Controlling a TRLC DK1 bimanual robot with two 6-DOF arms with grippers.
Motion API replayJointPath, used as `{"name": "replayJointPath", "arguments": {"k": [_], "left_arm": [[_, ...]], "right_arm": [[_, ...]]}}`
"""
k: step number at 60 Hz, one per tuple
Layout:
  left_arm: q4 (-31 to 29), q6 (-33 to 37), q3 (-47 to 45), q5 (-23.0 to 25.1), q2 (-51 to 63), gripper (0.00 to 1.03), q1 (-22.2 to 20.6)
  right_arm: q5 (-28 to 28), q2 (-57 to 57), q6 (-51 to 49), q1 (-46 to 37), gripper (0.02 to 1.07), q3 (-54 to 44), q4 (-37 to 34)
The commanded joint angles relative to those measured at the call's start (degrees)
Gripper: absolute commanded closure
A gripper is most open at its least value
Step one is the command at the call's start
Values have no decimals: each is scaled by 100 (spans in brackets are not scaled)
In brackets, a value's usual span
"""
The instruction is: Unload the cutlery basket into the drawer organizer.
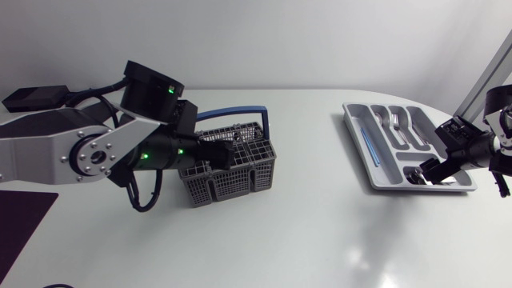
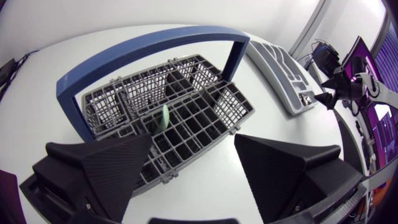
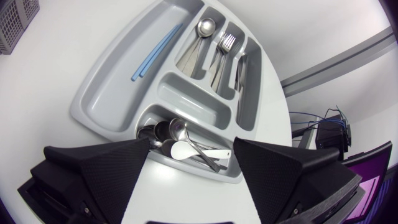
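Plainly, the cutlery basket (image 1: 234, 166) was a grey plastic grid box with hinged lattice lids and a blue hoop handle (image 2: 149, 46) standing upright over it. It sat on the white table (image 1: 320, 232) left of the middle, well apart from the drawer organizer (image 1: 370, 156) at the right side. In the left wrist view one slim pale green piece (image 2: 165, 117) stood in a cell near the basket's middle; what kind of piece it was could not be told.

The left gripper (image 2: 193, 146) hung just above the basket's near edge, its wedge fingers spread wide with nothing between them.

The organizer was a pale grey moulded tray. Its long side compartment held a pair of light blue sticks (image 3: 155, 53) lying side by side. Of the three lengthwise compartments beside it, one held a spoon (image 3: 205, 28), the next a fork (image 3: 227, 42), and the outermost some knives (image 3: 241, 70). The crosswise end compartment held several small metal spoons (image 3: 165, 132) and a white spoon (image 3: 185, 149), heaped loosely together.

The right gripper (image 3: 191, 143) hovered over that end compartment, its jaws released and wide apart, gripping nothing.
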Motion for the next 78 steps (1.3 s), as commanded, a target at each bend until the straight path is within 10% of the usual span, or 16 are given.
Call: {"name": "replayJointPath", "arguments": {"k": [1,78], "left_arm": [[2,159,162,-154,118,14,-87],[819,-219,127,-725,935,44,-60]], "right_arm": [[-27,-292,153,153,7,-241,-106],[0,-1645,2262,2701,7,-1023,-379]]}}
